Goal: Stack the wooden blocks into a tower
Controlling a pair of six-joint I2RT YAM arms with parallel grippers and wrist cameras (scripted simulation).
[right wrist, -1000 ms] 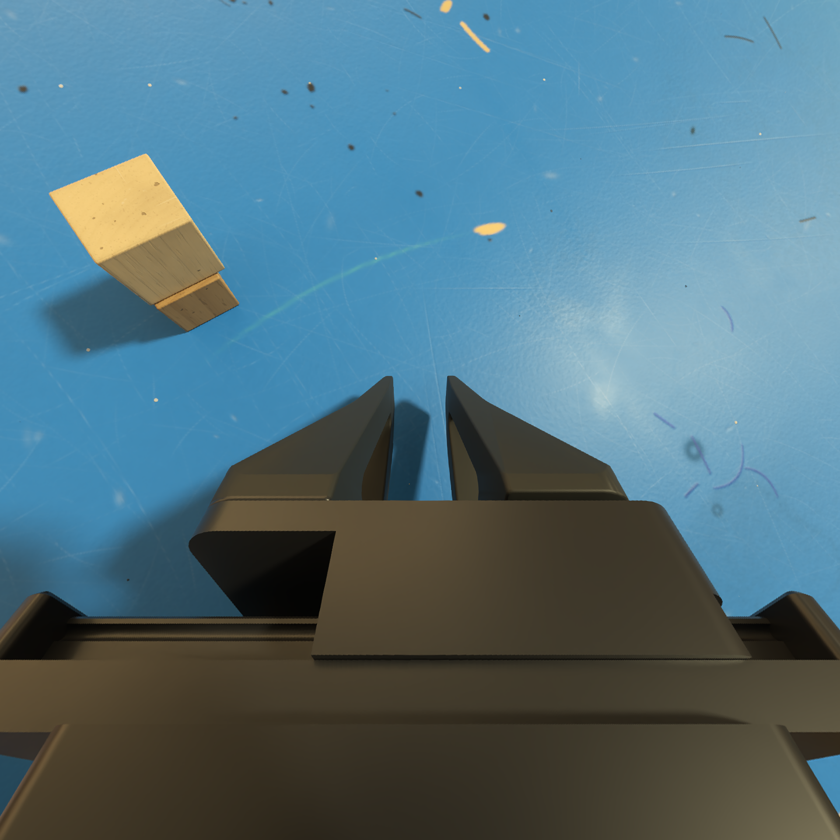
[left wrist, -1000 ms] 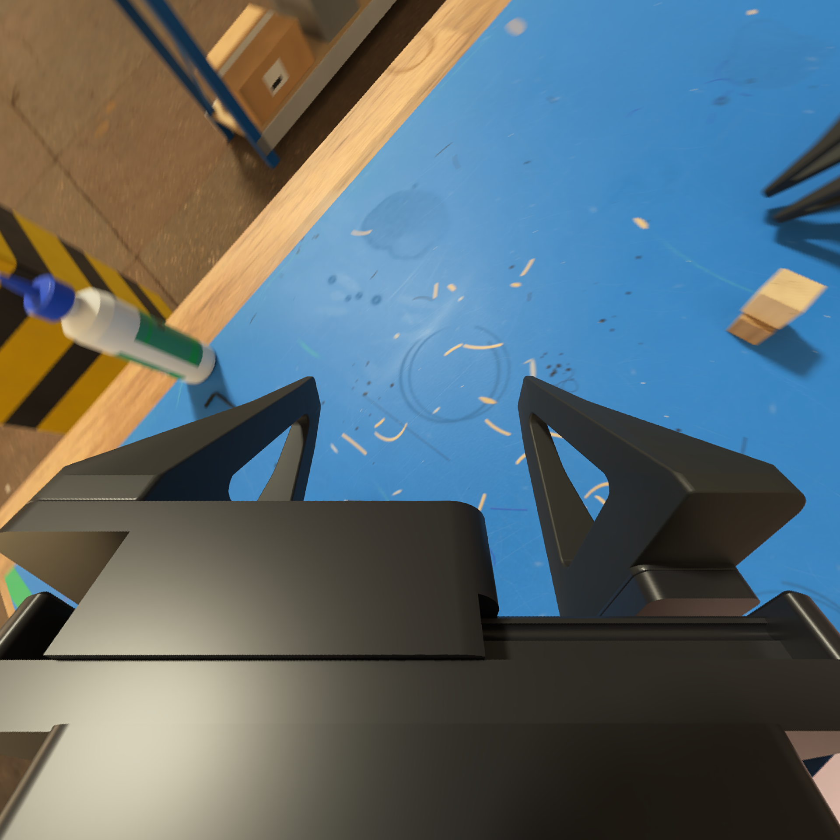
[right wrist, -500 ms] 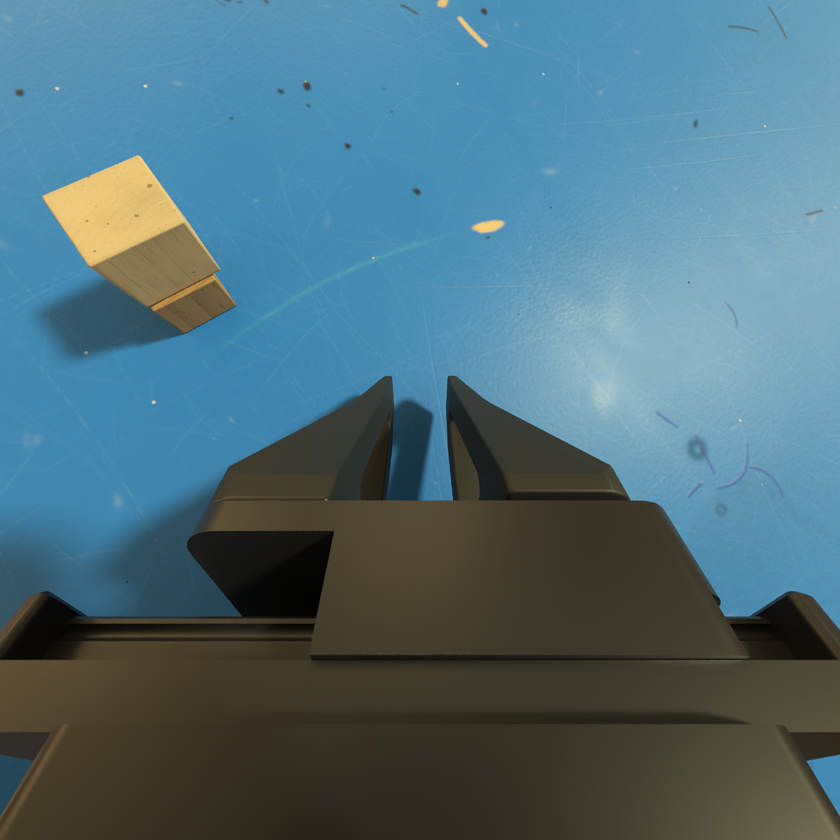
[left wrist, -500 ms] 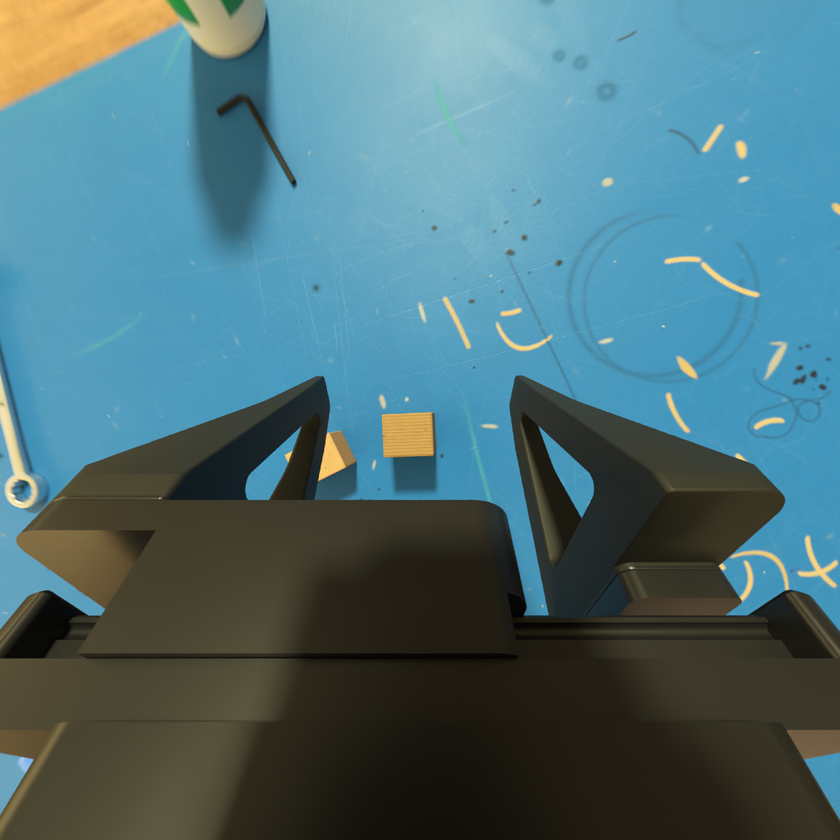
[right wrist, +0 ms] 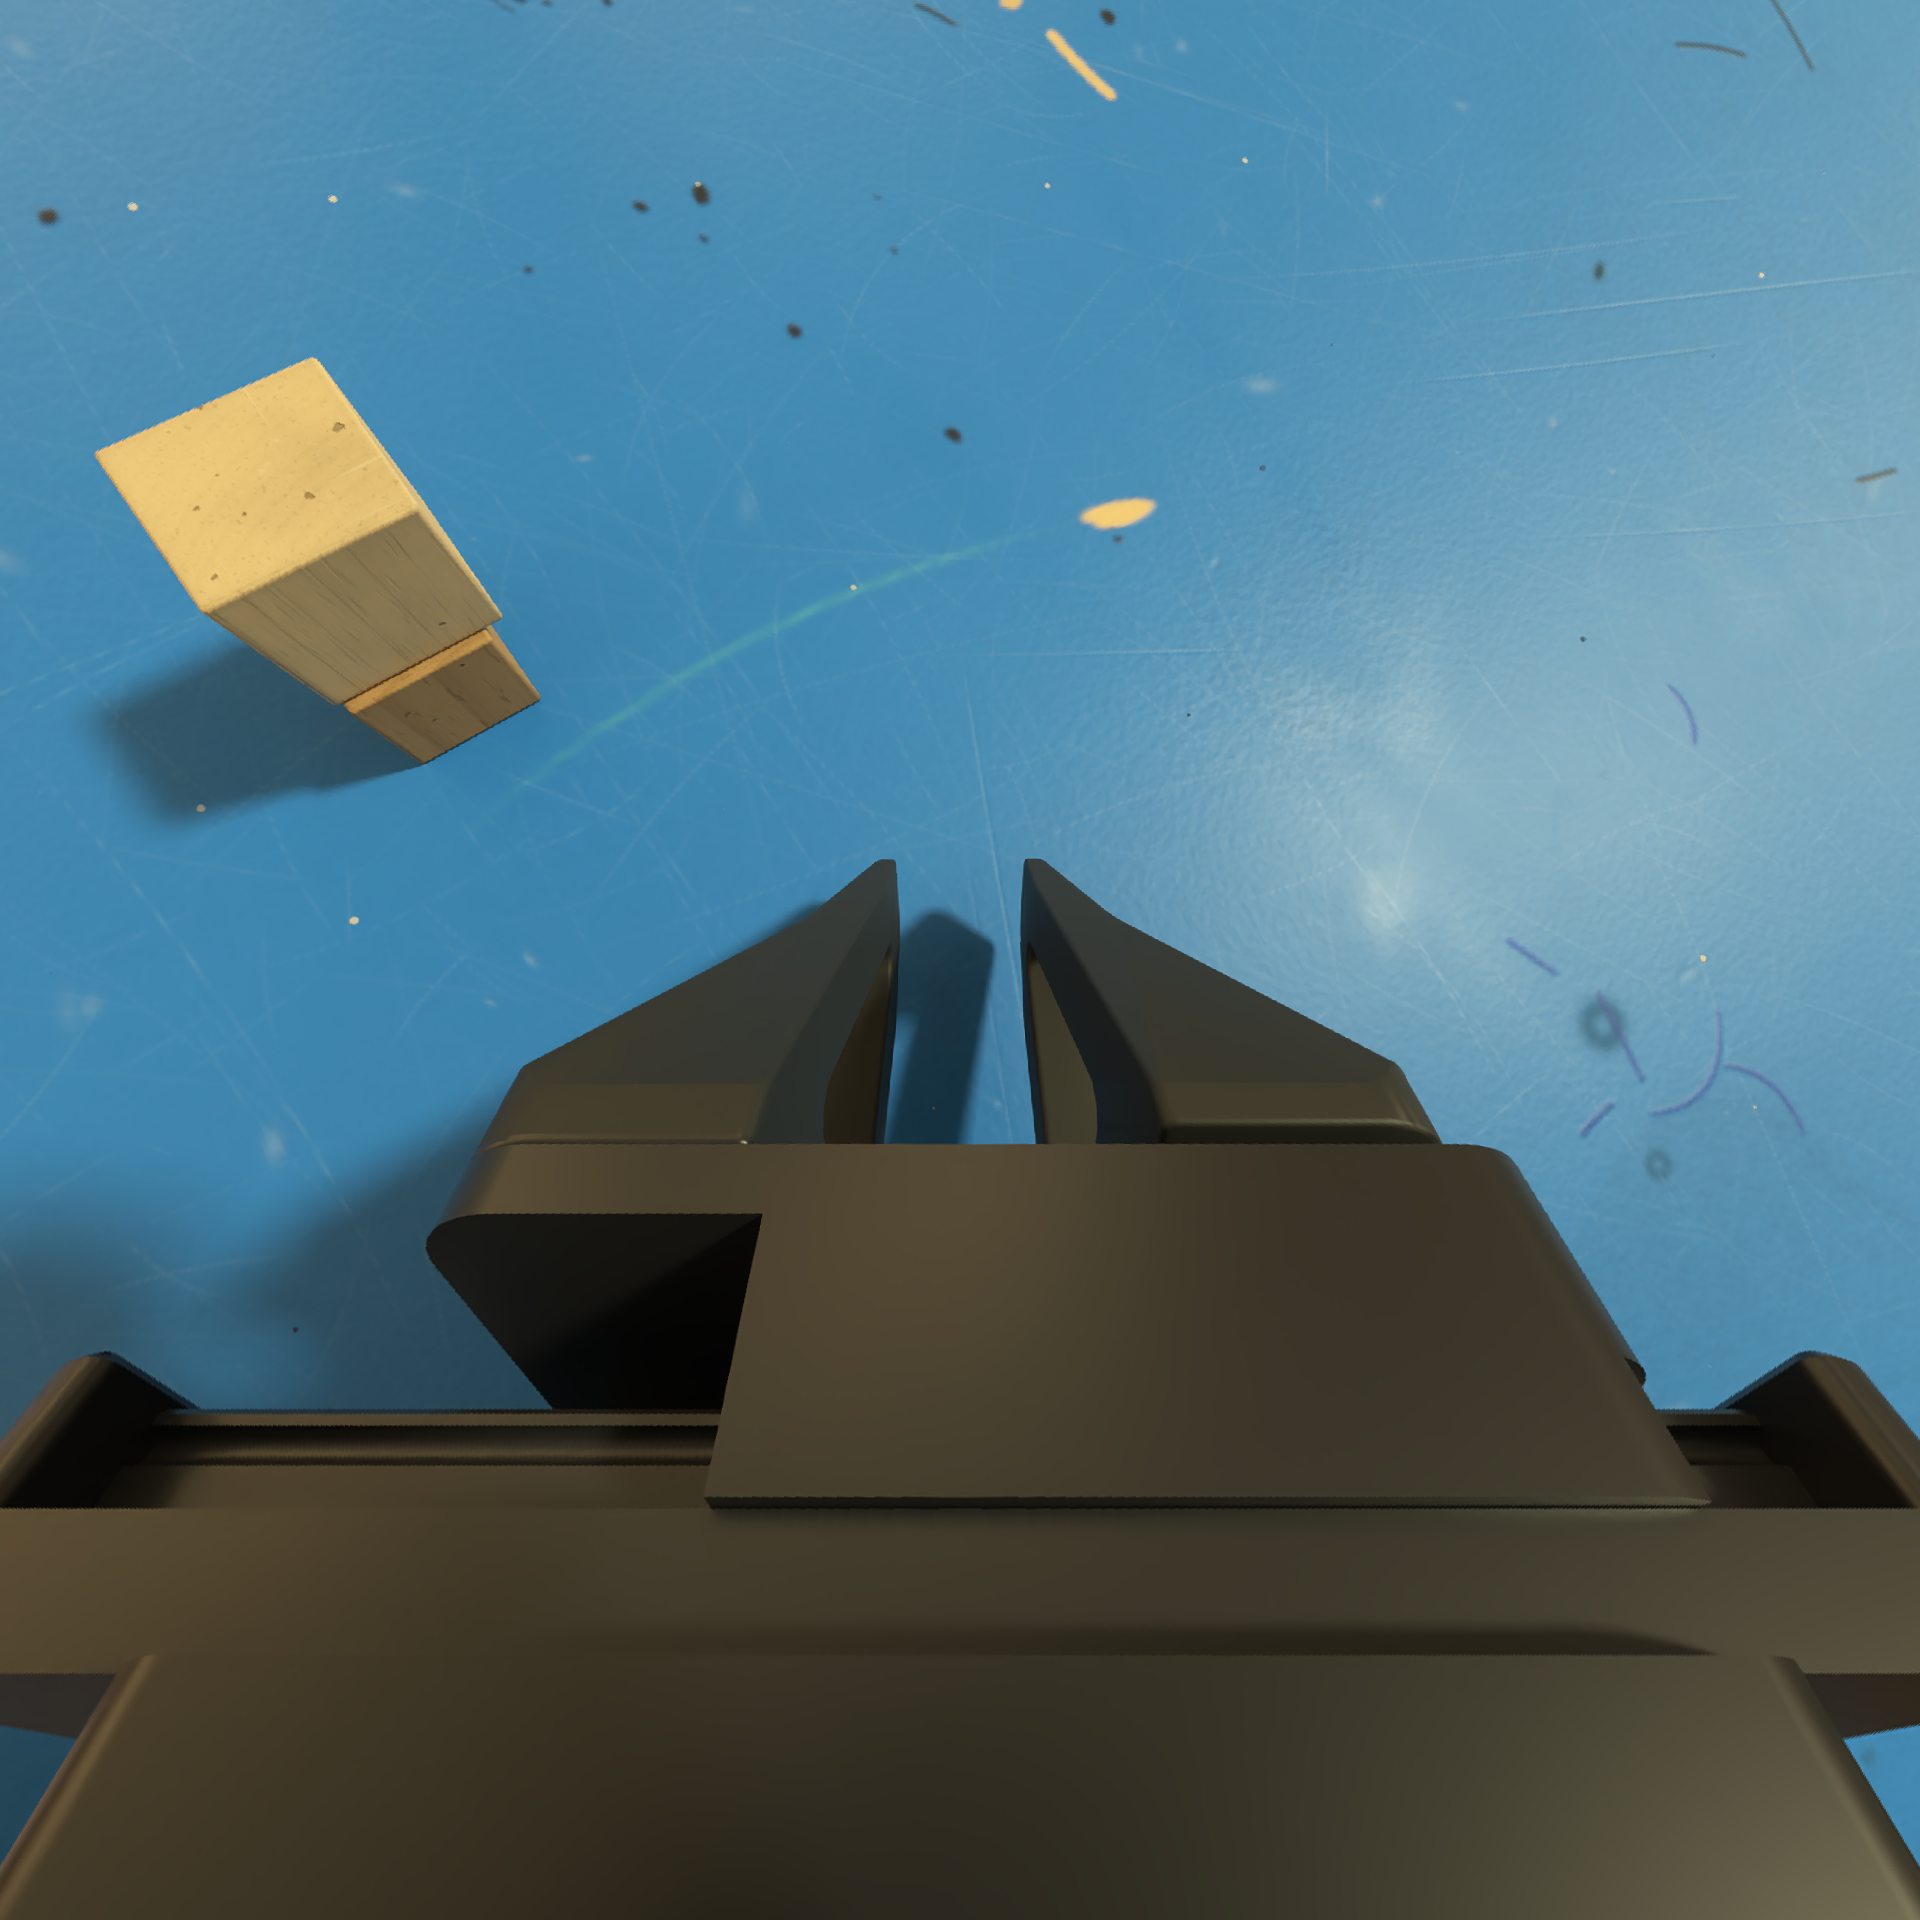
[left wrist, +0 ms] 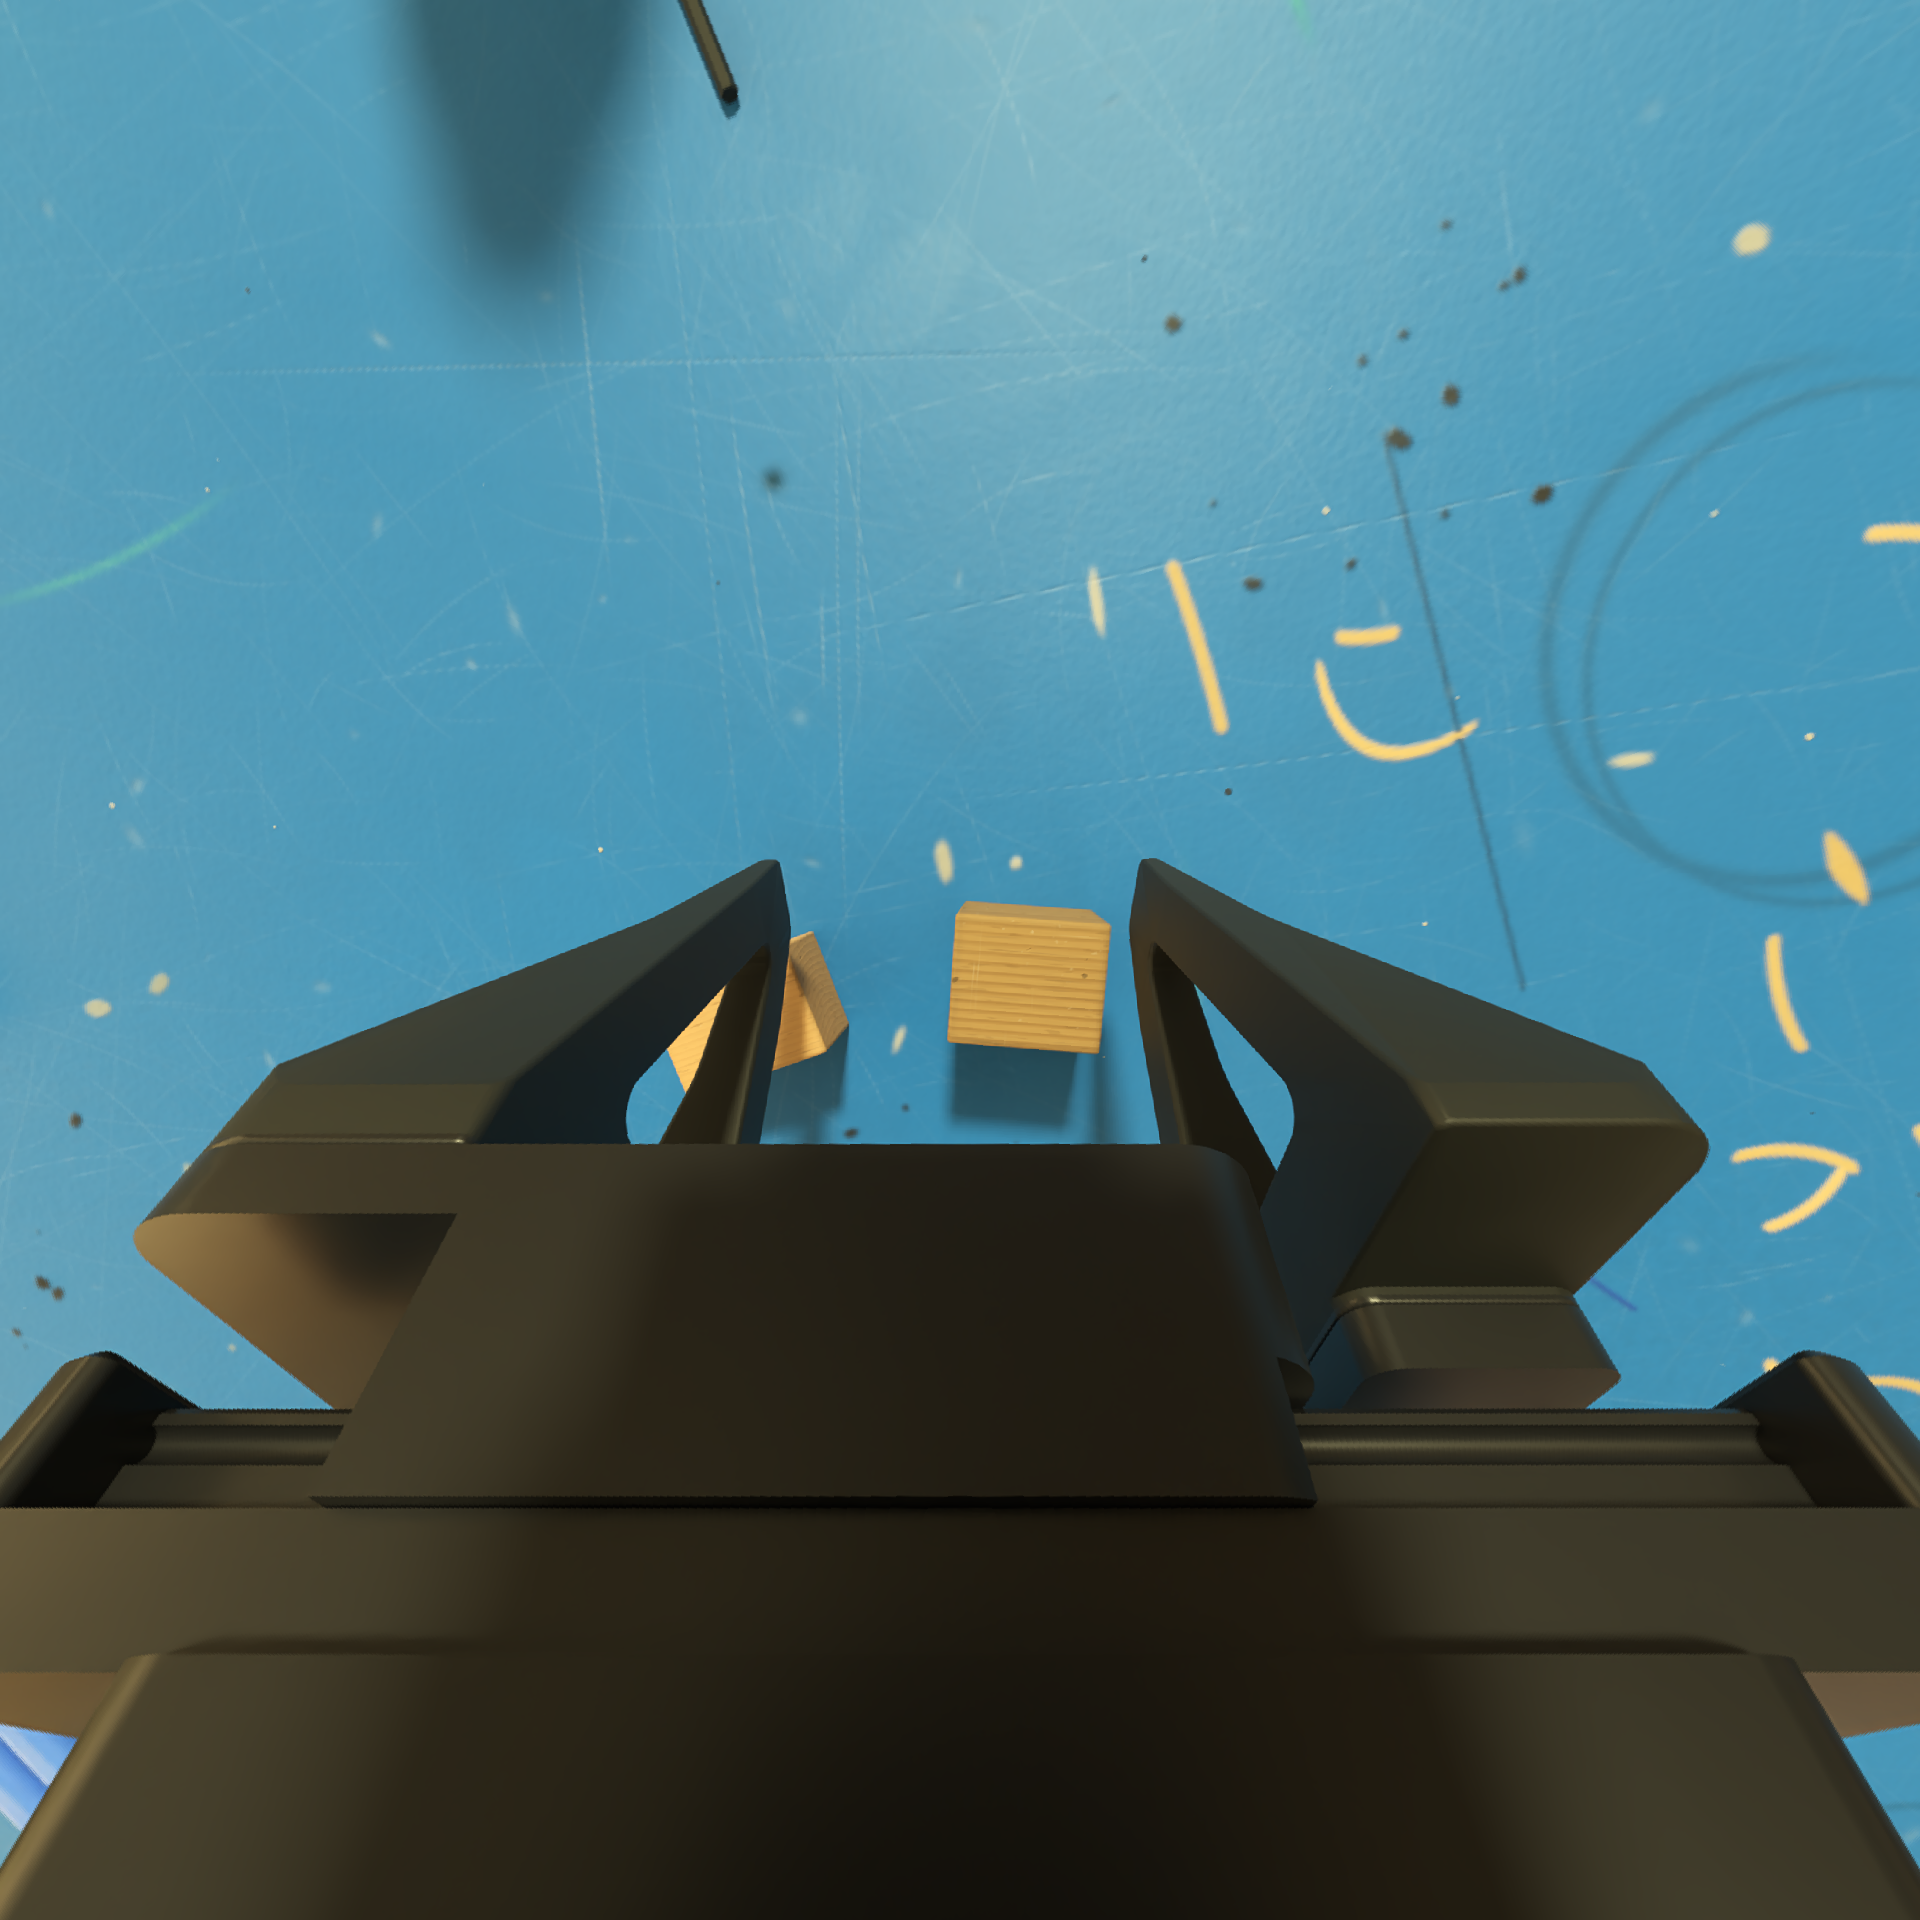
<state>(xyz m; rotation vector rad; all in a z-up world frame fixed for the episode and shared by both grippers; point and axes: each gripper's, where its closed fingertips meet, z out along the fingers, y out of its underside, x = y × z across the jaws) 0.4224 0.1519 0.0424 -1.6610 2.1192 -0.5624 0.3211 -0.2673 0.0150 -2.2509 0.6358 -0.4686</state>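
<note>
Wooden blocks are seen in both wrist views on the blue bench (left wrist: 727, 520). In the left wrist view, a small square block (left wrist: 1029, 977) lies flat on the bench between the spread fingers of the left claw (left wrist: 956, 904), nearer the right-hand finger and touched by neither. A second block (left wrist: 816, 1003), turned at an angle, is half hidden behind the left-hand finger. The left claw is held wide apart and nothing is gripped. Pale wood shavings (left wrist: 1195, 644) are scattered nearby, and the end of a thin dark rod (left wrist: 712, 57) shows at the top edge. In the right wrist view, two blocks (right wrist: 322, 551) are stacked, one upon the other, well apart from the right claw (right wrist: 959, 883), whose fingers are drawn nearly together with only a narrow gap and nothing between.
</note>
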